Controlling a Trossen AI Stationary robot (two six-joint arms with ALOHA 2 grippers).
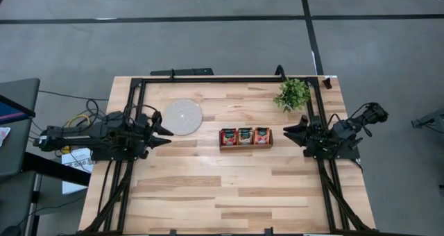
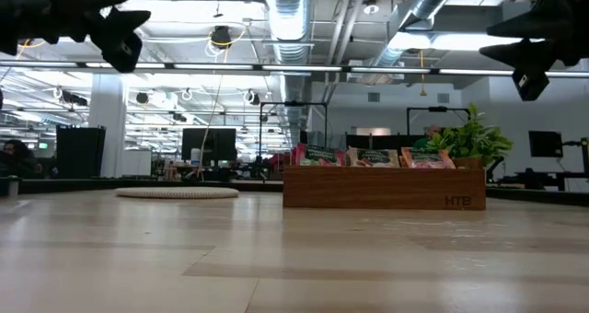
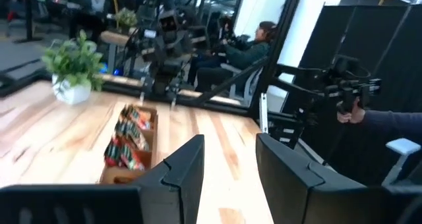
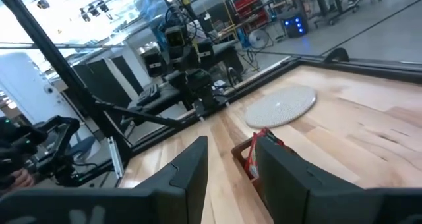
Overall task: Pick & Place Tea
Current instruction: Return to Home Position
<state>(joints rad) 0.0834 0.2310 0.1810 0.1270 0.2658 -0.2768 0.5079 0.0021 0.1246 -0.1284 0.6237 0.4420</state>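
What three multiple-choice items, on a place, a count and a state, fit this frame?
1. Where is the round disc? A) left of the tray, by the left end effector B) inside the tray C) right of the tray
2. How many tray compartments hold tea? A) one B) two C) three
3. The right end effector, like the left, is: A) open, empty B) shut on a sachet C) pressing the disc
Answers: 1 A, the high view shows it there; 2 C, sachets stand in all three; 3 A, wrist views show spread fingers, nothing between.
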